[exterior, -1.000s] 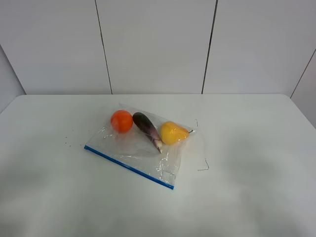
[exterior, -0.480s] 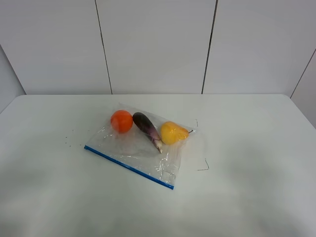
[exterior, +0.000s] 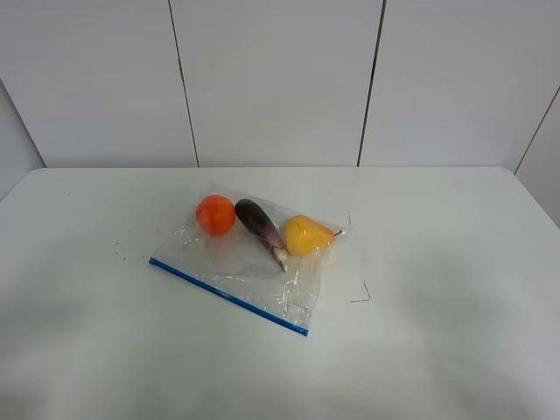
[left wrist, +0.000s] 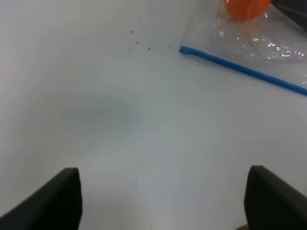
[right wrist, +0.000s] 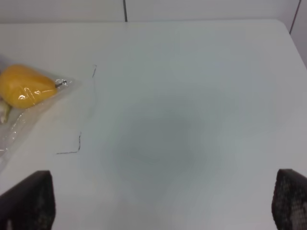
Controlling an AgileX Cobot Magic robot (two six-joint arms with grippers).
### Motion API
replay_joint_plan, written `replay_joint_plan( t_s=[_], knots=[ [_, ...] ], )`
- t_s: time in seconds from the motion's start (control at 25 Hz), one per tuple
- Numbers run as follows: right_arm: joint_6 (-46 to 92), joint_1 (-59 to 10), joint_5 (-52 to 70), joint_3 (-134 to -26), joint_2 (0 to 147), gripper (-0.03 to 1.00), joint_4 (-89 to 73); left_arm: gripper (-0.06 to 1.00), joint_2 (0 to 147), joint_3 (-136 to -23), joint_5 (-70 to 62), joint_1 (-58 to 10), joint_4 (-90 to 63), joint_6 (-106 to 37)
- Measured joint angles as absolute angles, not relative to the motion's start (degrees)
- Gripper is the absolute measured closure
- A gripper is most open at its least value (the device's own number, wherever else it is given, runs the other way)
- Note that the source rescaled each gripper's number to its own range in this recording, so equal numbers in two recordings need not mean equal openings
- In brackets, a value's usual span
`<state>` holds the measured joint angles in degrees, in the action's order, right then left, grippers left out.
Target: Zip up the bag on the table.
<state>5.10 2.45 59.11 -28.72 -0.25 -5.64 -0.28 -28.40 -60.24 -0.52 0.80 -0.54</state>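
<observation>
The clear bag [exterior: 236, 258] lies flat near the middle of the white table [exterior: 437, 262]. Its blue zip strip [exterior: 227, 296] runs along the near edge. Inside are an orange [exterior: 215, 214], a purple eggplant [exterior: 260, 226] and a yellow pear [exterior: 306, 234]. Neither arm shows in the high view. In the left wrist view my left gripper [left wrist: 165, 211] is open above bare table, apart from the zip strip's end [left wrist: 192, 50] and the orange [left wrist: 245, 7]. In the right wrist view my right gripper [right wrist: 158, 206] is open, apart from the pear [right wrist: 24, 86].
Thin dark pen marks [exterior: 360, 293] lie on the table right of the bag, also in the right wrist view [right wrist: 72, 148]. Small dark specks [exterior: 122, 249] lie left of the bag. A white panelled wall [exterior: 280, 79] stands behind the table's far edge.
</observation>
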Motion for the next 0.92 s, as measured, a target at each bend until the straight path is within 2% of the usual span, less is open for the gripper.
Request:
replay_joint_plan(
  t_s=[0.24, 0.48, 0.92],
  knots=[
    [5.1, 2.3, 59.1, -28.7, -0.3, -0.03, -5.6, 0.04, -0.3, -28.4, -60.2, -0.5, 0.8, -0.5],
    [5.1, -1.4, 59.1, -28.7, -0.3, -0.03, -5.6, 0.04, -0.3, -28.4, -60.2, -0.5, 0.8, -0.5],
    [5.1, -1.4, 59.1, -28.7, -0.3, -0.03, -5.6, 0.04, -0.3, -28.4, -60.2, -0.5, 0.8, -0.5]
  ],
)
